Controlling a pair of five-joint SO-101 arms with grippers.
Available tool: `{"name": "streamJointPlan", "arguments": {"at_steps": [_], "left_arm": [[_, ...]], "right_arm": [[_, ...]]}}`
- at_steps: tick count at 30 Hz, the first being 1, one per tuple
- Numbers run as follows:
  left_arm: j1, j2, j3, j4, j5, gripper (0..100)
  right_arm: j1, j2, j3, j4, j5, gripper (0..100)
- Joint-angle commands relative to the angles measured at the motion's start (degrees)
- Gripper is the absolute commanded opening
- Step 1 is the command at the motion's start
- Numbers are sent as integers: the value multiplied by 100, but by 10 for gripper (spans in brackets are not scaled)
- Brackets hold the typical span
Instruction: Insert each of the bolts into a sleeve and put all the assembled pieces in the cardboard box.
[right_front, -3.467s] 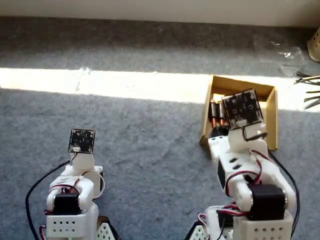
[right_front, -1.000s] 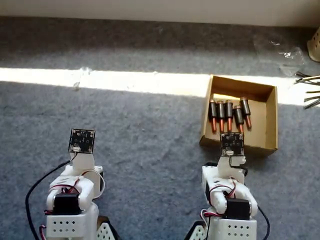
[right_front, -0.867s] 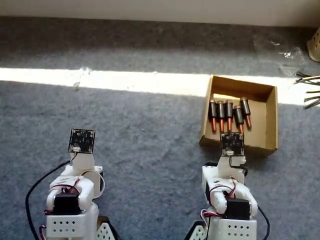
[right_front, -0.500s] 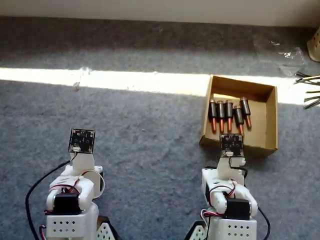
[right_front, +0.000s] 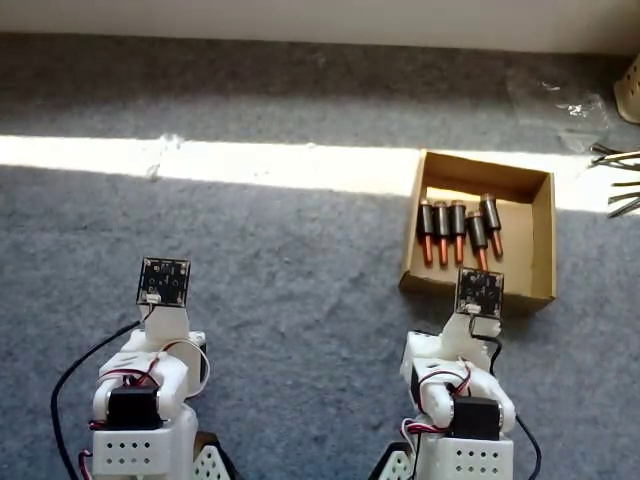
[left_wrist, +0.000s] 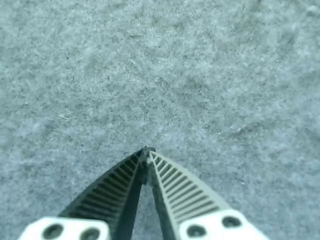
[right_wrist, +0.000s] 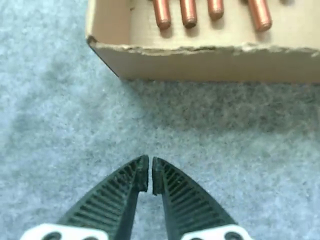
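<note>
The cardboard box (right_front: 540, 235) sits at the right of the grey carpet, and several assembled pieces (right_front: 458, 230), dark sleeves with copper bolt ends, lie side by side inside it. The right wrist view has the box's near wall (right_wrist: 210, 62) with copper ends (right_wrist: 189, 11) above it. My right gripper (right_wrist: 150, 175) is shut and empty over the carpet just in front of the box. My left gripper (left_wrist: 147, 159) is shut and empty over bare carpet at the front left. In the high view, both arms (right_front: 163, 330) (right_front: 462, 360) sit folded back near the front edge.
A band of sunlight (right_front: 200, 165) crosses the carpet behind the arms. Crumpled clear plastic (right_front: 565, 105) and thin dark metal tools (right_front: 615, 180) lie at the far right, beyond the box.
The right arm has pulled back out of the box to its folded pose, leaving the pieces in it uncovered. In the last half second its wrist swung slightly right. The left arm has stayed still.
</note>
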Motion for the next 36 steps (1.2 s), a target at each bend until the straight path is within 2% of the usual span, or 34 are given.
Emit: {"name": "streamJointPlan", "arguments": {"at_steps": [1,4,9,12,29,36], "left_arm": [[-13,-57,127,18,26,6],[215,-57,127,44,26,6],[1332,-57,127,53,35,6],[1622,-57,127,53,18,6],[391,-57,127,53,26,6],[295,-57,127,53,18,6]], "right_arm": [[57,-40,664,48,35,5],[57,-40,664,48,35,5],[57,-40,664,48,35,5],[57,-40,664,48,35,5],[57,-40,664,48,35,5],[57,-40,664,48,35,5]]}}
